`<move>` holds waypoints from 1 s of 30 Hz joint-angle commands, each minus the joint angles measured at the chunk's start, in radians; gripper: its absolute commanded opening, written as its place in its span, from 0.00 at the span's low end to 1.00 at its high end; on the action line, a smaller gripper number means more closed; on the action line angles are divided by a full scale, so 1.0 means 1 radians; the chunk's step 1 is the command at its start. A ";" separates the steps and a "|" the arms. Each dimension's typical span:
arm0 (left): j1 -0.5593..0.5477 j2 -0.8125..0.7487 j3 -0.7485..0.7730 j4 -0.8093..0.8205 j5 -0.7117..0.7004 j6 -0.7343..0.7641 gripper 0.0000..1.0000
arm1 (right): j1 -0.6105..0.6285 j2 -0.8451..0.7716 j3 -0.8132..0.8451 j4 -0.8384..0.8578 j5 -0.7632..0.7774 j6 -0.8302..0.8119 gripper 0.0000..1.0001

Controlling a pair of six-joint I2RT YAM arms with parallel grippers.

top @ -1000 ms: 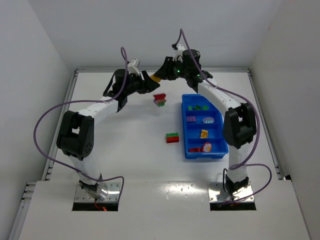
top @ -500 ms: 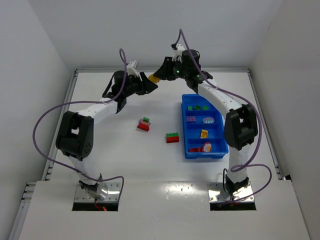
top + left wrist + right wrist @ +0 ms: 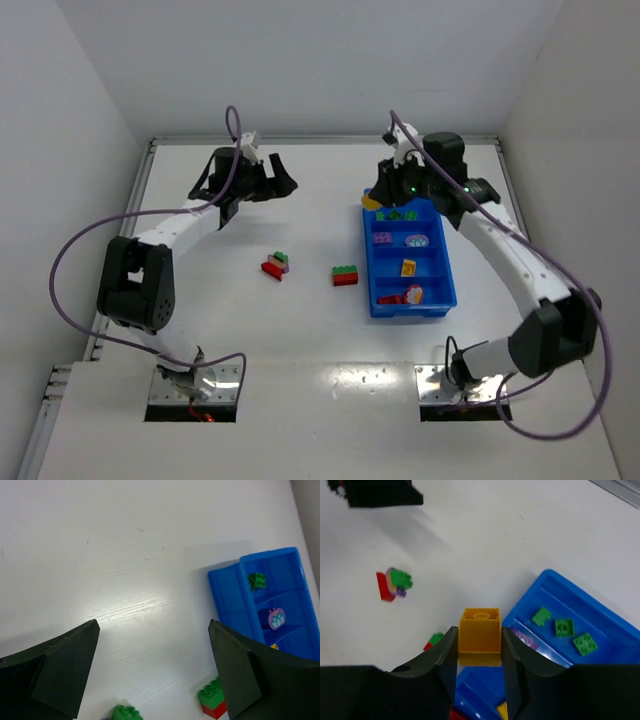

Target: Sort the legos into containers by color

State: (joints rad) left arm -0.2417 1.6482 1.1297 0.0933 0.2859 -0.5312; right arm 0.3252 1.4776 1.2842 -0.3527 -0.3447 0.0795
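Note:
My right gripper (image 3: 480,636) is shut on a yellow lego (image 3: 480,635) and holds it in the air above the far left corner of the blue tray (image 3: 369,262); in the top view this lego (image 3: 371,201) shows at the fingertips. My left gripper (image 3: 153,626) is open and empty, above bare table at the far left (image 3: 283,184). A red, green and purple clump of legos (image 3: 274,265) lies on the table. A green-on-red lego (image 3: 345,275) lies nearer the tray. The tray's compartments hold green pieces (image 3: 397,214), a purple piece (image 3: 383,238), a yellow piece (image 3: 408,267) and a red one (image 3: 400,296).
White walls close in the table at the left, right and back. A round pale piece (image 3: 418,240) lies in the tray's second compartment. Purple cables loop from both arms.
The left gripper has opened and drawn back to the left. The red-green clump has dropped and come to rest on the table. The right gripper has swung right toward the tray, keeping the yellow lego.

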 commanded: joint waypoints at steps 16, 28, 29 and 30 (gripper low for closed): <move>0.015 0.082 0.226 -0.267 0.093 0.217 1.00 | -0.023 -0.138 -0.189 -0.474 0.026 -0.517 0.00; 0.015 0.035 0.163 -0.276 0.065 0.235 1.00 | -0.023 -0.053 -0.246 -0.307 0.065 -0.489 0.01; 0.015 0.035 0.163 -0.276 0.065 0.235 1.00 | -0.023 -0.053 -0.258 -0.296 0.065 -0.478 0.01; 0.015 0.035 0.163 -0.276 0.065 0.235 1.00 | -0.012 -0.043 -0.258 -0.296 0.065 -0.478 0.03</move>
State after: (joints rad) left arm -0.2348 1.7390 1.2942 -0.1955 0.3519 -0.3145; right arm 0.3080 1.4261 1.0298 -0.7238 -0.2893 -0.4149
